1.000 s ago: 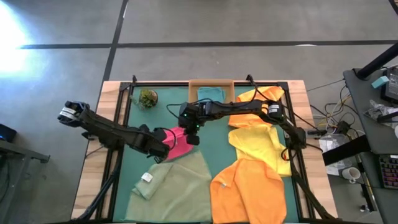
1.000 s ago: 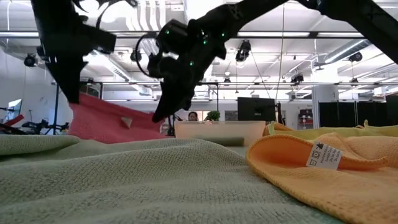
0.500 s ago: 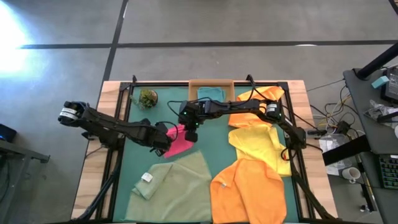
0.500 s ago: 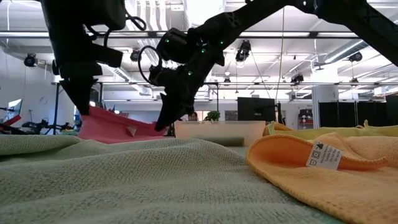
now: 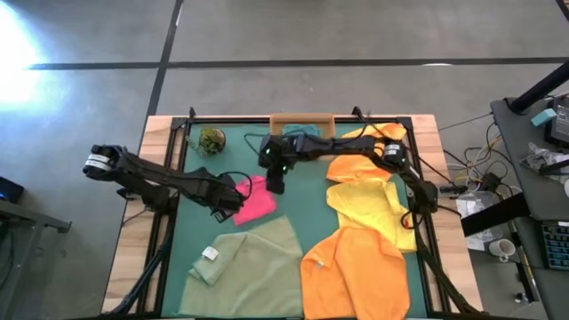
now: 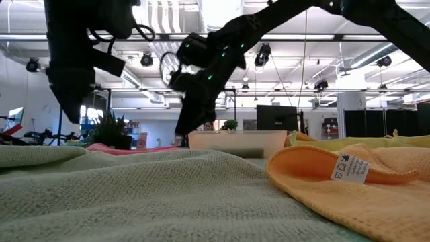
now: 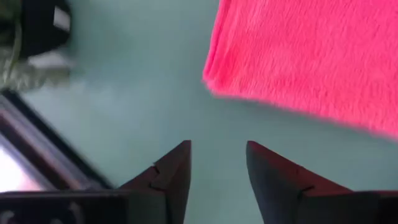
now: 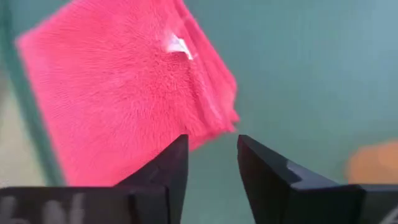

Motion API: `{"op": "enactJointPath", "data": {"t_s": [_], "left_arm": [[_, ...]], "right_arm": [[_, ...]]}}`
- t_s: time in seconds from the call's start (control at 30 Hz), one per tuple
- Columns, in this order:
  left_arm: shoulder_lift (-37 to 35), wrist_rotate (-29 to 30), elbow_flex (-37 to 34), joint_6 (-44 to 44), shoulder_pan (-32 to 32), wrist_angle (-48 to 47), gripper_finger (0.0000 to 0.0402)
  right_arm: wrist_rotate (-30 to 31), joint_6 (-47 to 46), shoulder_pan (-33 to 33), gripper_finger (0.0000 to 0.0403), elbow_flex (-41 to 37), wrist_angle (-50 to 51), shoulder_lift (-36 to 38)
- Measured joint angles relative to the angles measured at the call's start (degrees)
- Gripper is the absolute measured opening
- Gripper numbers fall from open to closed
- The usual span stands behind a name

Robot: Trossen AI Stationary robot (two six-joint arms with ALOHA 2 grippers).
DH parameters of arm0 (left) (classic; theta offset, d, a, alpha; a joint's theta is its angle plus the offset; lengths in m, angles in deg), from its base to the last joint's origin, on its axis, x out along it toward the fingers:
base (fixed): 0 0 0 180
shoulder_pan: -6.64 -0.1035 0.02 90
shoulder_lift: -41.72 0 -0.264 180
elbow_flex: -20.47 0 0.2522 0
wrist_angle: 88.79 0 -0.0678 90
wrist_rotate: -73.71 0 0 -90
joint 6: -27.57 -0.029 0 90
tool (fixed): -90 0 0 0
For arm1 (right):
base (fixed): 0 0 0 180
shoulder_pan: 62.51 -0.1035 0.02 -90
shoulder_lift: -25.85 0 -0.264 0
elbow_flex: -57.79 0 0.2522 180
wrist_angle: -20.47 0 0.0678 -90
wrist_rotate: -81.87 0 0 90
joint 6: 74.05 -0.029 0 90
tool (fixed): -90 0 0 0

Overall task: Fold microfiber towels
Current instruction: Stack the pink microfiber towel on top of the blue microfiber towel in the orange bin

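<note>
A hot pink towel (image 5: 256, 201) lies folded on the green mat (image 5: 302, 209), left of centre, with a white tag (image 8: 177, 45) on top. My left gripper (image 5: 236, 199) stands open just off its left edge, over bare mat (image 7: 217, 146). At the towel's far right corner my right gripper (image 5: 276, 184) hangs open above the towel's edge (image 8: 211, 142). Neither touches the towel (image 7: 311, 62). In the low view the towel (image 6: 124, 147) lies flat below both grippers.
A pale sage green towel (image 5: 253, 258) lies near the front. Orange (image 5: 356, 267) and yellow (image 5: 369, 204) towels cover the right side, with another orange one (image 5: 373, 138) at the far right. A teal towel (image 5: 302, 133) sits in the cardboard tray; a small potted plant (image 5: 212, 140) lies far left.
Both grippers held the pink towel up off the mat, then opened and let go. The towel now lies flat and folded on the mat. My right gripper has drawn back toward the far edge.
</note>
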Motion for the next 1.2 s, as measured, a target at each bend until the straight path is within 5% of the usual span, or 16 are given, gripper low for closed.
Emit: {"op": "enactJointPath", "data": {"t_s": [0.13,0.5,0.97,1.2], "left_arm": [[-0.6,-2.4,2.8,-1.3,1.3,-0.9,0.0152],[1.4,0.7,0.9,-1.1,12.9,22.4,0.0152],[11.2,1.0,0.9,-3.2,14.8,23.9,0.0152],[12.0,2.2,0.8,-7.2,14.8,24.0,0.0152]], "right_arm": [[-8.1,4.2,2.4,0.0146,0.1,6.3,3.5],[-20.6,17.9,-1.1,0.0135,-6.2,12.2,4.7],[-19.8,25.4,-7.2,0.0121,-12.1,-3.0,4.7],[-12.5,27.3,-7.2,0.0116,-12.2,-7.7,4.5]]}}
